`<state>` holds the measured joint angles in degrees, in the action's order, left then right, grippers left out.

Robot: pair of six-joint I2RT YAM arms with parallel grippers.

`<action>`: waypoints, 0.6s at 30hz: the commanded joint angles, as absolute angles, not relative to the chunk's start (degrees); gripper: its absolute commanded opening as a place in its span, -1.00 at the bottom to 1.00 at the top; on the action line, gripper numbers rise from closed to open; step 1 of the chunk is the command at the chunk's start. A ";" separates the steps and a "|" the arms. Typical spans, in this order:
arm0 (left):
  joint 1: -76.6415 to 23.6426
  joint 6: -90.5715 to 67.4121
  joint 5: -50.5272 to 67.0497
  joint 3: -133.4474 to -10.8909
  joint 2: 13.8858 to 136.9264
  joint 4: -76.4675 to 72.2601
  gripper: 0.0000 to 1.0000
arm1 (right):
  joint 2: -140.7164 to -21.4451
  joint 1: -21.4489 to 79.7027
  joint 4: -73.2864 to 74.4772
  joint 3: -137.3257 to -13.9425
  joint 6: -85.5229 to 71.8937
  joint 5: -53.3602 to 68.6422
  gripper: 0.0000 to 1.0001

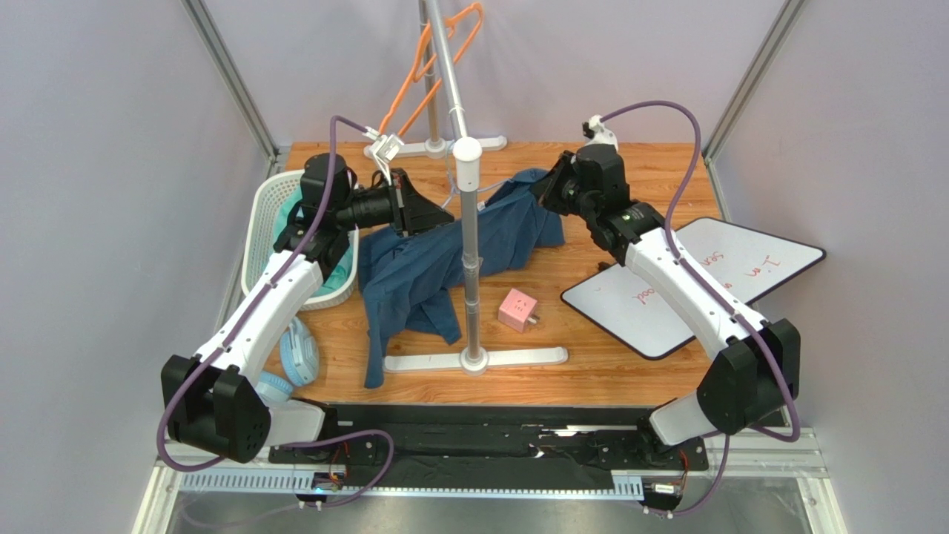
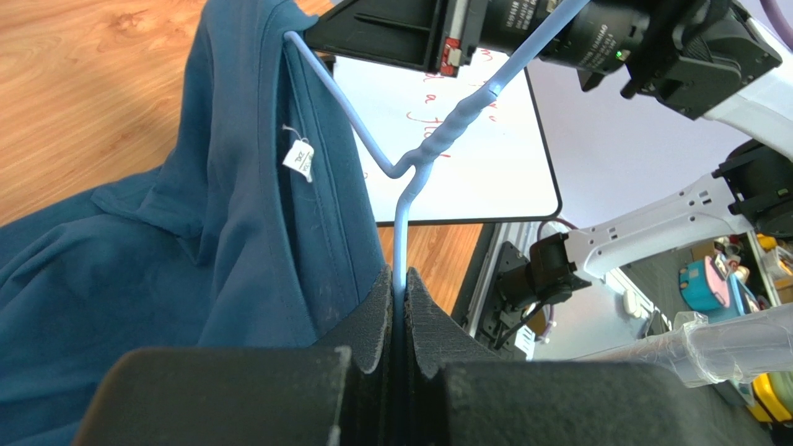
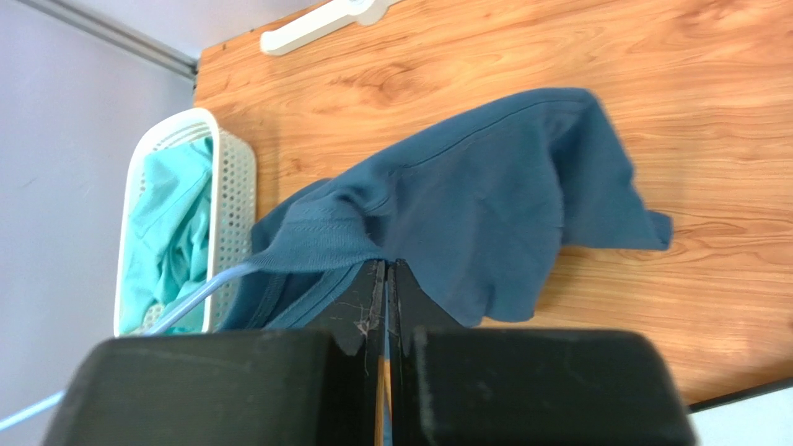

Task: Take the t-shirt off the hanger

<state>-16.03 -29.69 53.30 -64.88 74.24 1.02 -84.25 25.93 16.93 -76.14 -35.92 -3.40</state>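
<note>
A dark blue t-shirt (image 1: 423, 267) drapes from between my grippers down onto the wooden table, around the rack pole. My left gripper (image 1: 421, 209) is shut on the light blue hanger (image 2: 402, 223); its wire runs up from the jaws (image 2: 400, 274) into the shirt's collar. The shirt (image 2: 233, 186) with its white tag hangs beside it. My right gripper (image 1: 546, 189) is shut on the shirt's collar edge (image 3: 316, 243) at its tips (image 3: 386, 263). The shirt body (image 3: 484, 186) hangs beyond, and the hanger (image 3: 195, 293) pokes out at the left.
A clothes rack pole (image 1: 468, 223) stands mid-table on a white base (image 1: 524, 357), with orange hangers (image 1: 429, 67) on top. A white basket (image 1: 263, 217) with teal cloth sits at the left. A pink cube (image 1: 518, 309) and a whiteboard (image 1: 691, 284) lie at the right.
</note>
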 commanded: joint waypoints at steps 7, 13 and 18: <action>-16.17 -28.92 54.14 -66.53 72.42 -0.71 -1.00 | -86.92 19.43 18.19 -76.55 -32.17 -5.19 -1.00; -16.17 -28.21 54.23 -67.50 73.74 1.76 -1.00 | -83.24 20.21 14.33 -74.97 -29.71 7.71 -0.79; -16.17 -28.30 54.40 -67.33 73.39 1.41 -1.00 | -80.16 22.68 9.77 -72.08 -29.62 17.21 0.33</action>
<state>-16.10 -29.26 53.12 -64.88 74.08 2.85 -84.29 20.86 17.10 -73.89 -31.24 7.18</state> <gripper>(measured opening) 0.009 0.585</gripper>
